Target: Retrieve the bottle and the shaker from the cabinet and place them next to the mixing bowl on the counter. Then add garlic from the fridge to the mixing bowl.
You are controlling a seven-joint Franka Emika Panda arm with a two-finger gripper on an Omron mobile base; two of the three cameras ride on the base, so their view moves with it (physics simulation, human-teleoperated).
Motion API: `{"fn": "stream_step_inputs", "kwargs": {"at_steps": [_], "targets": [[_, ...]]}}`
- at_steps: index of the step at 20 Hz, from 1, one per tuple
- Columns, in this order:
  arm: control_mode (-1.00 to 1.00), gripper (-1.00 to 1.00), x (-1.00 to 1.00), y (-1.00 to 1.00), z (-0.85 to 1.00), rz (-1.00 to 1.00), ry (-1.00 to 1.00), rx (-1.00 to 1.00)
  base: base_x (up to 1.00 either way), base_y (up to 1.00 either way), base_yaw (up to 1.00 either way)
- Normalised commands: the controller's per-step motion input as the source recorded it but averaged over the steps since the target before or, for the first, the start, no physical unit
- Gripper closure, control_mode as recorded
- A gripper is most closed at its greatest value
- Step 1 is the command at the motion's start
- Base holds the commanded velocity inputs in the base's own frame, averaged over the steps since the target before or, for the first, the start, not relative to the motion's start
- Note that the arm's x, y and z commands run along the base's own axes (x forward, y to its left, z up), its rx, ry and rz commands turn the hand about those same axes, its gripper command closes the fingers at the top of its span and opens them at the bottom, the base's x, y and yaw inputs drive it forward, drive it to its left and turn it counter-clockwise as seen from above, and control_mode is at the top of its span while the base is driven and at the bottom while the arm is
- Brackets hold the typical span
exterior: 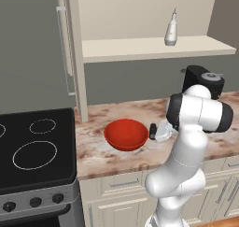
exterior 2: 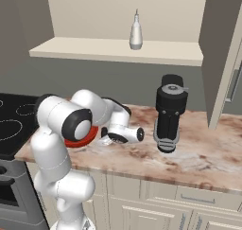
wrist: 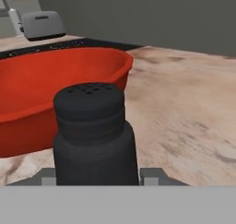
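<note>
Left base view first: the counter (exterior: 196,149) is that mottled pink-brown stone over cream drawers, with the black stovetop (exterior: 35,146) butting up against its left edge. The red bowl (exterior: 126,134) sits on the stone near the front edge, with bare counter between it and the stove. Right beside the bowl's right rim there's the little black shaker (exterior: 152,131), with the gripper (exterior: 158,131) clamped on it, low over the counter. Behind the arm stands a black coffee machine (exterior: 203,81). Up in the cabinet (exterior: 77,53), the whitish bottle (exterior: 171,30) stands upright on the shelf toward its right end, and the rest of the shelf board is bare.

Right base view: the arm's white elbow covers most of the bowl (exterior 2: 82,138), so just a red sliver shows. The coffee machine (exterior 2: 169,113) stands on the counter (exterior 2: 208,153) to the right of the hand, and there's a wide open patch of stone past it out to the cabinet's side panel. The bottle (exterior 2: 136,32) is mid-shelf, well above everything.

Hand view: the shaker (wrist: 94,135) is dead center between the finger tips, held tight, upright, perforated cap showing. The bowl (wrist: 41,94) is just behind and left of it; can't tell if they touch. Open stone runs off to the right toward the wall.
</note>
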Motion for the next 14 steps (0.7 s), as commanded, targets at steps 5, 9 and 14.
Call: {"fn": "stream_step_inputs", "kwargs": {"at_steps": [5,9,14], "targets": [[-1.0,-1.0,-0.03,0.0,0.06,0.0,-0.04,0.0,0.0,0.0,0.0],[-1.0,-1.0,-0.2,0.0,0.29,0.0,-0.13,0.0,0.0,0.0,0.0],[-1.0,-1.0,-0.21,-0.03,0.4,-0.01,-0.13,0.0,0.0,0.0,0.0]]}}
